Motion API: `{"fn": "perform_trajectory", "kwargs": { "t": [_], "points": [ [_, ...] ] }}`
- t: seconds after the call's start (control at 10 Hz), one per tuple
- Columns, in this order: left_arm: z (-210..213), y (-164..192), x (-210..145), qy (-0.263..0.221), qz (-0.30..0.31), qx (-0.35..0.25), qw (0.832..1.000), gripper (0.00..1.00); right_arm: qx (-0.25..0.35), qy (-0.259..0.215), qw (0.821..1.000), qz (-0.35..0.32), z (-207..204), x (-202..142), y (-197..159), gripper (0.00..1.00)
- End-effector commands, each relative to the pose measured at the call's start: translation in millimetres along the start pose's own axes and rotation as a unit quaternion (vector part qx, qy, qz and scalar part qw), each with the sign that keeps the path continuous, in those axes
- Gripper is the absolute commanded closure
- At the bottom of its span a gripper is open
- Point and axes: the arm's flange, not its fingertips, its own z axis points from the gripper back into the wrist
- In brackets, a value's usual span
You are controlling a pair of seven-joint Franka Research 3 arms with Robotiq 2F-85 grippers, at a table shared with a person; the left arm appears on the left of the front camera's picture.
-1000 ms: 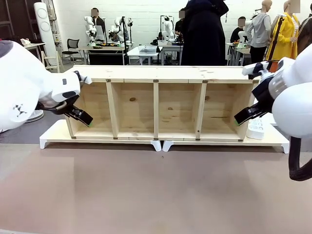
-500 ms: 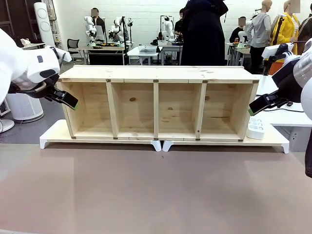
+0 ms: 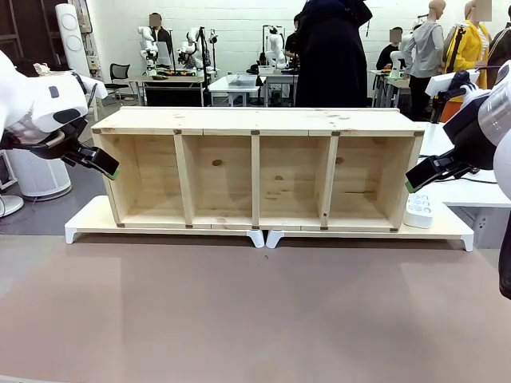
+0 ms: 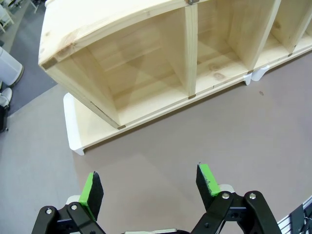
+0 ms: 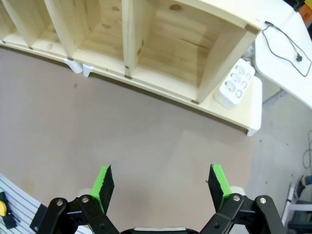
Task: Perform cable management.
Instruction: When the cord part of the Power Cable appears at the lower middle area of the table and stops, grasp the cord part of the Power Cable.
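Left jaws and right jaws hung spread wide, empty, above the brown desk (image 3: 239, 319), with the wooden shelf (image 3: 255, 120) ahead of both. The cable (image 5: 287, 41) lay well beyond the right jaws on a white side table (image 5: 275, 66), past the power strip (image 5: 235, 84).

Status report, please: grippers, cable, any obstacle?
Left gripper open, empty. Right gripper open, empty. Cable lies untouched on white side table. Power strip beside shelf end, near the path.

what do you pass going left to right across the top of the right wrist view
wooden shelf → white power strip → black cable lying on the white table
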Motion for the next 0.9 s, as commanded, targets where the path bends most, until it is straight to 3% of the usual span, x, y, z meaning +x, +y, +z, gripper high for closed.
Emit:
{"fn": "perform_trajectory", "kwargs": {
  "t": [0.0,0.1,0.8],
  "points": [
    [0,-2,0,0.000,-0.003,0.001,1.000,0.00,-0.015,0.009,1.000,0.003,-44,-144,20,0.00],
    [0,-2,0,0.000,-0.003,0.001,1.000,0.00,0.000,0.000,1.000,0.000,0,0,0,0.00],
    [0,-2,0,0.000,-0.003,0.001,1.000,0.00,0.000,0.000,1.000,0.000,0,0,0,0.00]
  ]
}}
